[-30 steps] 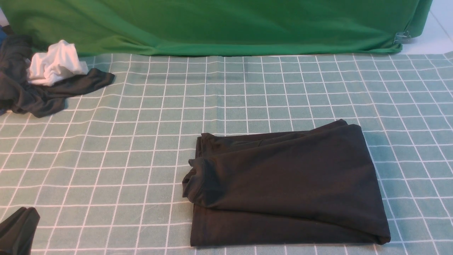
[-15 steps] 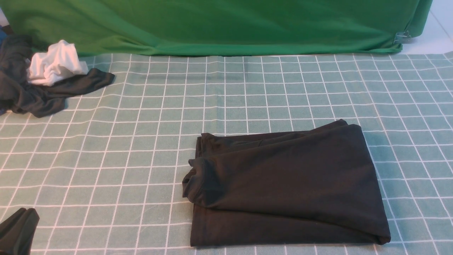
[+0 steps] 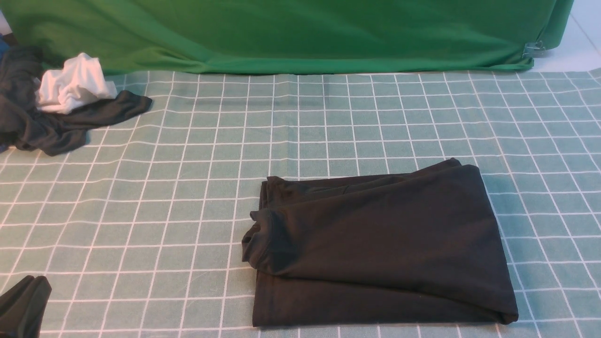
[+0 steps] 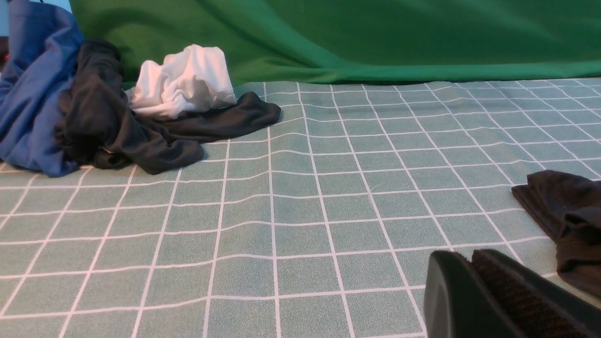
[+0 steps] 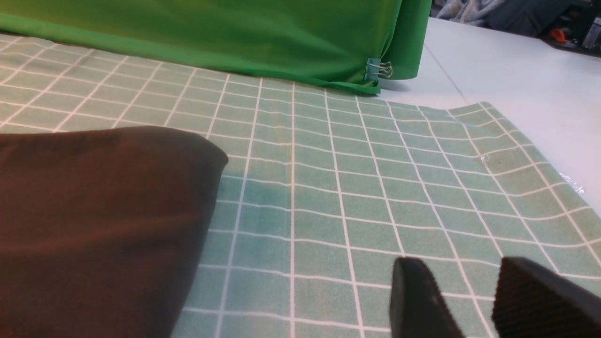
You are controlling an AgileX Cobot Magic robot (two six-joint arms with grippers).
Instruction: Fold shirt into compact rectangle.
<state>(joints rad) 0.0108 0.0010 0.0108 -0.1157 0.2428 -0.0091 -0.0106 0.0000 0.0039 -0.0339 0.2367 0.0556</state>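
The black shirt (image 3: 385, 244) lies folded into a rough rectangle on the green checked cloth (image 3: 188, 188), right of the middle and near the front edge. Its left edge (image 4: 568, 206) shows in the left wrist view, and its far right corner (image 5: 94, 211) in the right wrist view. My left gripper (image 4: 465, 256) is shut with nothing in it, low over the cloth left of the shirt. Its dark tip (image 3: 23, 305) pokes into the front view's lower left corner. My right gripper (image 5: 462, 265) hangs open and empty over bare cloth, right of the shirt.
A dark grey garment (image 3: 61, 126) with a crumpled white cloth (image 3: 75, 87) on it lies at the back left, beside blue fabric (image 4: 28, 94). A green backdrop (image 3: 281, 33) closes off the back, clipped (image 5: 378, 70) at its right end. White tabletop (image 5: 516, 84) lies beyond the checked cloth's right edge.
The left gripper's tip has stayed still in the lower left corner of the front view. The shirt and the other clothes lie unchanged.
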